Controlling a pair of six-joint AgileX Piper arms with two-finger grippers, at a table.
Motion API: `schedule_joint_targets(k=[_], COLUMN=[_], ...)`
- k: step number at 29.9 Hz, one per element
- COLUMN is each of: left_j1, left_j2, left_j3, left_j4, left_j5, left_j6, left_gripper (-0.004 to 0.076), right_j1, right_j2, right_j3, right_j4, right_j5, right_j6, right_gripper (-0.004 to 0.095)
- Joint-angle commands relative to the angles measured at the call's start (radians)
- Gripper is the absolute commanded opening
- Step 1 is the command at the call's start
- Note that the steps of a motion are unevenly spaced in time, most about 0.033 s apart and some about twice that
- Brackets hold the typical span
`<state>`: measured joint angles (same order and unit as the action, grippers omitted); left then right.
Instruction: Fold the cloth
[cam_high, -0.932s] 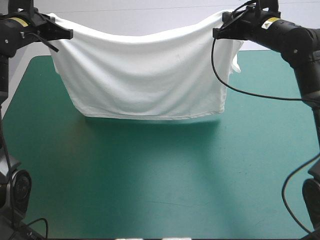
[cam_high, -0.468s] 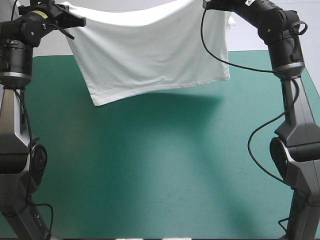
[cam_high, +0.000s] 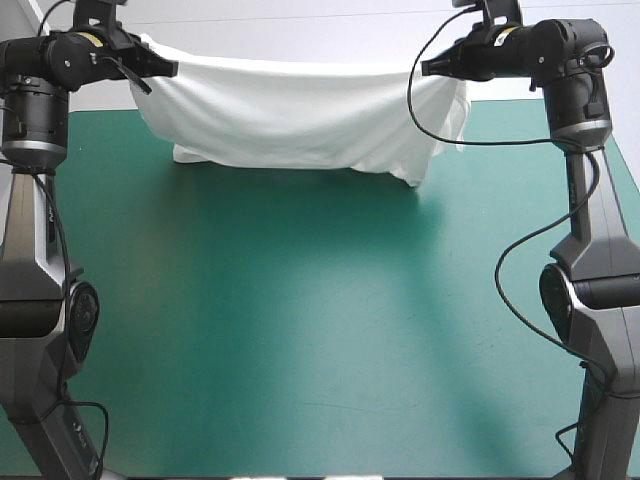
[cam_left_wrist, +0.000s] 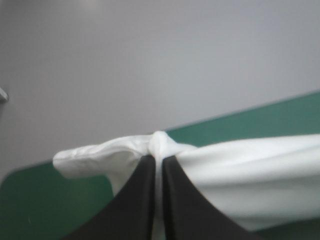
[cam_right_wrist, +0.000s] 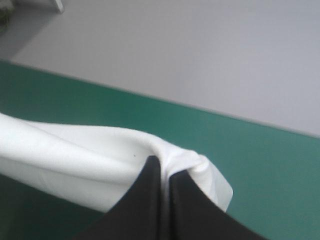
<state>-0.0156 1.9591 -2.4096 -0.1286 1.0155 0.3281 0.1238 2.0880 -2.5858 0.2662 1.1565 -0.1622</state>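
The white T-shirt (cam_high: 300, 120) hangs stretched between my two grippers near the table's far edge, its lower part touching down on the teal-green cover (cam_high: 320, 330). My left gripper (cam_high: 165, 68) is shut on one upper corner of the T-shirt (cam_left_wrist: 235, 170); the pinched cloth bulges over the fingertips (cam_left_wrist: 150, 167) of that gripper (cam_left_wrist: 158, 161). My right gripper (cam_high: 432, 66) is shut on the other upper corner, where a fold of the T-shirt (cam_right_wrist: 80, 155) wraps over the gripper (cam_right_wrist: 165, 167). A sleeve dangles beside the right gripper.
The teal-green cover stretches bare from the T-shirt to the near edge. The far edge (cam_right_wrist: 165, 102) of the table runs just beyond both grippers.
Both grippers came down and toward the far edge with the T-shirt. Its hem, earlier hanging free in the air, now rests bunched on the cover.
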Motion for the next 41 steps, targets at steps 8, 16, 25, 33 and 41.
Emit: schedule_joint_targets(k=[8, 16, 25, 33, 41], left_j1=[-0.005, -0.005, -0.005, -0.005, -0.005], left_j2=[-0.123, -0.327, -0.511, -0.658, -0.678], left_j3=[0.271, 0.705, 1.150, 1.440, 1.545], left_j4=[-0.002, 0.001, 0.012, 0.057, 0.053], left_j5=[0.270, 0.270, 0.268, 0.250, 0.154], left_j6=[-0.008, -0.033, -0.031, -0.061, -0.056], left_gripper=[0.0019, 0.0019, 0.0019, 0.0019, 0.0087], right_j1=[0.006, 0.031, 0.031, 0.031, 0.031], right_j2=[-0.222, -0.429, -0.585, -0.678, -0.682], right_j3=[0.349, 0.884, 1.273, 1.592, 1.730], right_j4=[0.044, 0.057, 0.070, 0.075, 0.147], right_j5=[0.026, 0.025, 0.025, 0.017, -0.094], right_j6=[0.028, -0.018, -0.046, -0.101, -0.206], right_gripper=[-0.0017, -0.0017, -0.0017, -0.0017, 0.0246])
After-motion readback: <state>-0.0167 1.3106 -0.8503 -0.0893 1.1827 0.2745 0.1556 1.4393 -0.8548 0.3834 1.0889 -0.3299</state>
